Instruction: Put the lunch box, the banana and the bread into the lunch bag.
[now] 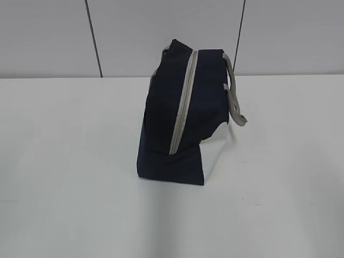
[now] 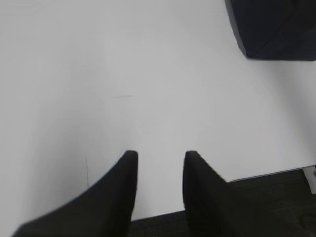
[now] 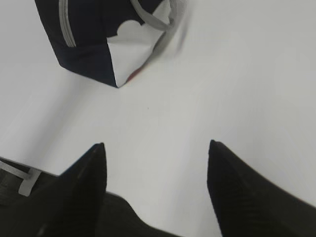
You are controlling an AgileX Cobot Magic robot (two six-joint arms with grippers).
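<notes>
Standing zipped on the table (image 1: 64,188), the lunch bag (image 1: 177,123) lies well beyond both empty jaws.

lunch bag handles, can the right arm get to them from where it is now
Probably yes: only bare table lies between the open, empty right gripper and the lunch bag, whose grey handles hang on its side.

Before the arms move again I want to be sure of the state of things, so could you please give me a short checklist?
1. Lunch bag upright on the table: ok.
2. Zipper closed: looks closed in the exterior view, ok.
3. Lunch box, banana, bread out on the table: none in any view; whether they are in the bag, cannot tell.
4. Left gripper empty, over bare table: ok.
5. Right gripper open, empty, clear of the bag: ok.
</notes>
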